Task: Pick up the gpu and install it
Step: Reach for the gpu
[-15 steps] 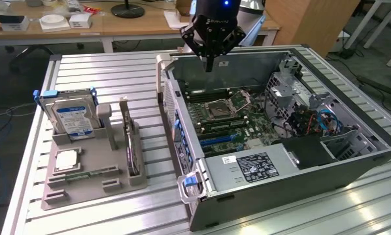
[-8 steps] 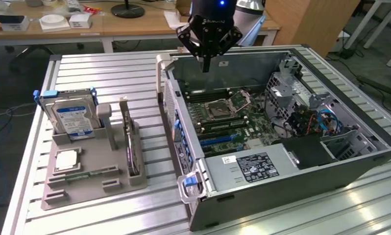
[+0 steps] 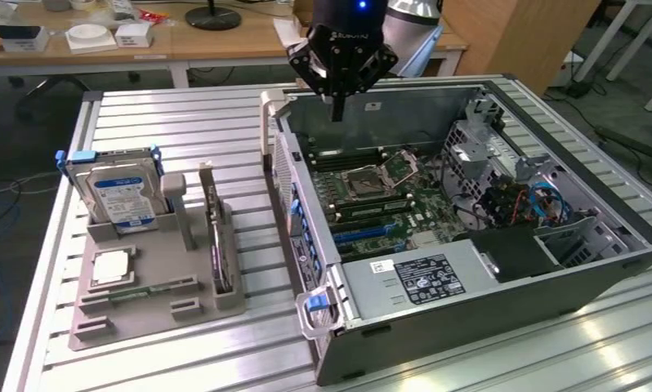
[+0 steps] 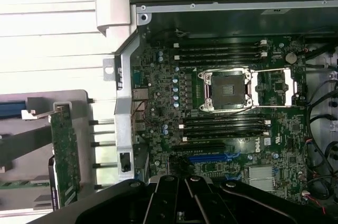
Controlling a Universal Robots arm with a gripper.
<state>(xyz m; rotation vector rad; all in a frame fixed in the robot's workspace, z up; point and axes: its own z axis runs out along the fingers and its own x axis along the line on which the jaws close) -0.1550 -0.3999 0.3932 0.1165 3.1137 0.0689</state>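
On the exterior view's left, a grey holder (image 3: 140, 314) sits on the slatted metal bench (image 3: 195, 122). It carries an upright hard drive (image 3: 117, 196) and, near it toward the right, the gpu (image 3: 217, 237), standing on edge in its slot, untouched. Further right, the black tool (image 3: 337, 110) hangs clenched and empty above the far edge of the open computer case (image 3: 587, 269), well apart from the gpu. The pickup looks not yet begun; a grasp would call for the tool to part its fingers and line up over the gpu's thin upper edge
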